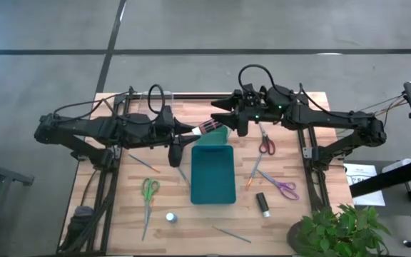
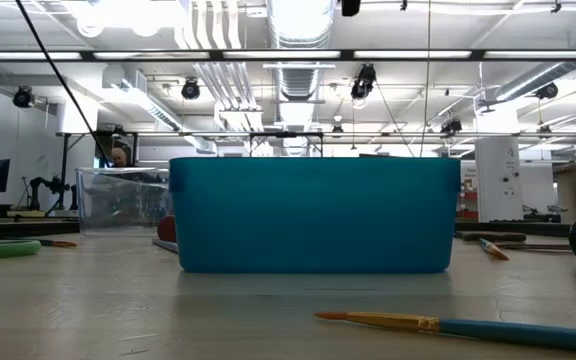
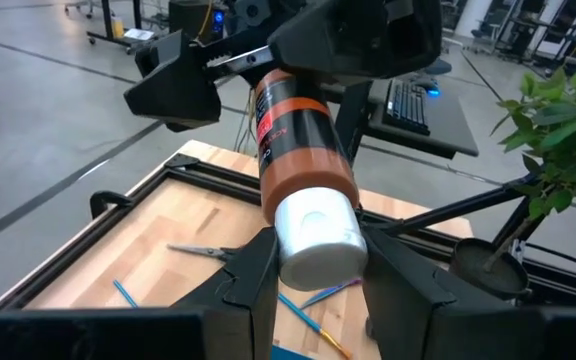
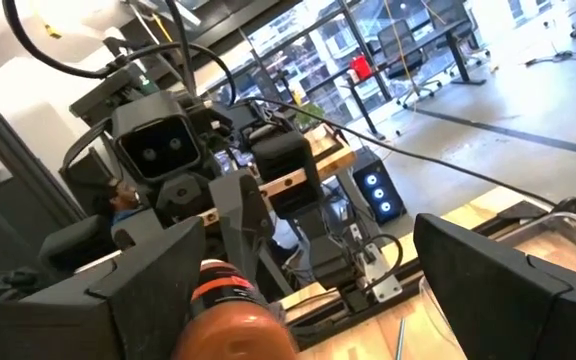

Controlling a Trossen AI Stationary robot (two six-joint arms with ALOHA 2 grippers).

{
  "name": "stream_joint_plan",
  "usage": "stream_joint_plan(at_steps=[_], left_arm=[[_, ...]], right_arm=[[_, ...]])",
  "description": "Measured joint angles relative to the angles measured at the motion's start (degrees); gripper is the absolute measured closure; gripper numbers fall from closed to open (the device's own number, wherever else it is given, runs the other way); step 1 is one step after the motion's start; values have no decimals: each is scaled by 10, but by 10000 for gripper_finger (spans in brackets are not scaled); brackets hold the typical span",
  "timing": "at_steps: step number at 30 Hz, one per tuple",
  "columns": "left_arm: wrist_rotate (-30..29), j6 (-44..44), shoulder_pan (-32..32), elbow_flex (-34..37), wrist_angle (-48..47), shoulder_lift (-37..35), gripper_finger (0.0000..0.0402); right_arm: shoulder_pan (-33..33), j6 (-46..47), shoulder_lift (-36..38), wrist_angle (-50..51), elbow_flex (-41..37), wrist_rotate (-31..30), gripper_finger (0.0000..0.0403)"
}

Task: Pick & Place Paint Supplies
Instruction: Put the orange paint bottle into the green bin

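Left tool grips a brown, white-capped paint bottle — right tool spread wide.

Paint bottle held up: rusty brown-orange body, black band, red-and-black label, white cap; in the high view it reads dark red with pale stripes. Left tool black; right tool black, arms dark with a small green light. Tray solid teal, no pattern. Worktop light wood planks, black frame. Scissors: green handles, red handles, purple handles. Black bottle lying flat. White-capped bottle, blue with black bands in the low view. Brush: blue handle, gold ferrule, orange tip. Plant green leaves. Floor grey with dark lines.
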State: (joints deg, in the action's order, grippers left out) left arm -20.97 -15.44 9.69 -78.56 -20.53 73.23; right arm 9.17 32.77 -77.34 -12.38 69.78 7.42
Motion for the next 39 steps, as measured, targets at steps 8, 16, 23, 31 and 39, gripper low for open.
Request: stream_joint_plan(at_steps=[8,16,23,31,39], left_arm=[[0,0,1,-2,7,0,283],[-8,2,1,-2,13,0,283],[-23,7,1,-2,38,0,283],[-35,11,1,-2,52,0,283],[-42,22,1,-3,86,0,283]], right_arm=[[0,0,0,15,0,0,50],[0,1,0,17,0,0,50],[0,1,0,18,0,0,50],[0,0,0,19,0,0,50],[0,1,0,19,0,0,50]])
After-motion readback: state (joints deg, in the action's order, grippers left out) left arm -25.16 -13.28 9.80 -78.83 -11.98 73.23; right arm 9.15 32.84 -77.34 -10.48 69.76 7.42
